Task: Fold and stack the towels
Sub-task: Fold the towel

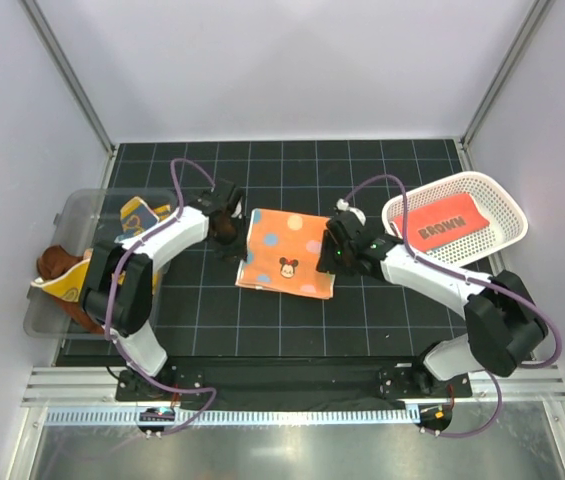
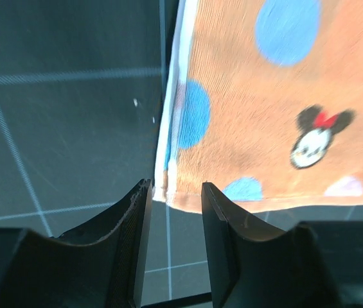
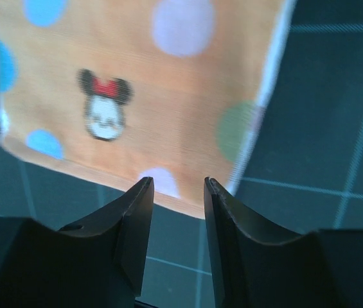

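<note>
Polka-dot towel (image 1: 287,250) lies folded flat on the black gridded counter (image 1: 212,320). Seen from above, the left pincer (image 1: 227,228) hangs at the towel's left edge and the right pincer (image 1: 330,250) at its right edge. Right of the towel, a white basket (image 1: 502,200) holds a red-orange lettered towel (image 1: 449,222). Left of the towel, a clear bin (image 1: 77,215) holds more cloths.

In the left wrist view, the pincer's fingers (image 2: 130,218) stand apart with nothing between them, just short of the towel's white-hemmed corner.

In the right wrist view, the pincer is likewise apart and empty, poised over the towel's edge below its cartoon face (image 3: 106,106).
</note>
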`<action>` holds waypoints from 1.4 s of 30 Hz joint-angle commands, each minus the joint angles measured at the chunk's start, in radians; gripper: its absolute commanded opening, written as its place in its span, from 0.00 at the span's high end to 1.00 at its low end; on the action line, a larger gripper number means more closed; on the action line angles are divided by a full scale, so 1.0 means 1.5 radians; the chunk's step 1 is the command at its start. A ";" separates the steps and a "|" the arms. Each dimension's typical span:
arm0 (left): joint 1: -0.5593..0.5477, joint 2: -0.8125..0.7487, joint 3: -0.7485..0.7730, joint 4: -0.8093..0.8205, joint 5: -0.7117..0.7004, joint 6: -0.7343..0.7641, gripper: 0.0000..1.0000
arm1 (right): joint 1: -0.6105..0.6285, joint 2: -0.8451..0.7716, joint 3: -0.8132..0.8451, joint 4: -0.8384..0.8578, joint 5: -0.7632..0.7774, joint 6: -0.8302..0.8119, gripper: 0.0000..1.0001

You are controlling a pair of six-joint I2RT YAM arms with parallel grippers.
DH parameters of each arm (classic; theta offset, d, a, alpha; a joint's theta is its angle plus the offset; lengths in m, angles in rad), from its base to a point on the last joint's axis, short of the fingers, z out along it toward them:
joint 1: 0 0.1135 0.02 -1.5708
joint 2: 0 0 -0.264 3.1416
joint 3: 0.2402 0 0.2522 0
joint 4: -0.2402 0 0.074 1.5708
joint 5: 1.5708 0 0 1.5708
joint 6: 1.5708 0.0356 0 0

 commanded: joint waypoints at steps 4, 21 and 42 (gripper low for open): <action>-0.040 0.008 -0.051 0.049 0.009 -0.041 0.61 | -0.031 -0.065 -0.110 0.039 -0.059 -0.006 0.56; -0.053 0.027 -0.096 0.044 -0.069 -0.065 0.77 | -0.055 -0.053 -0.222 0.153 -0.086 0.013 0.70; -0.056 -0.026 -0.043 -0.005 -0.072 -0.088 1.00 | -0.060 -0.082 -0.181 0.089 -0.071 0.008 0.69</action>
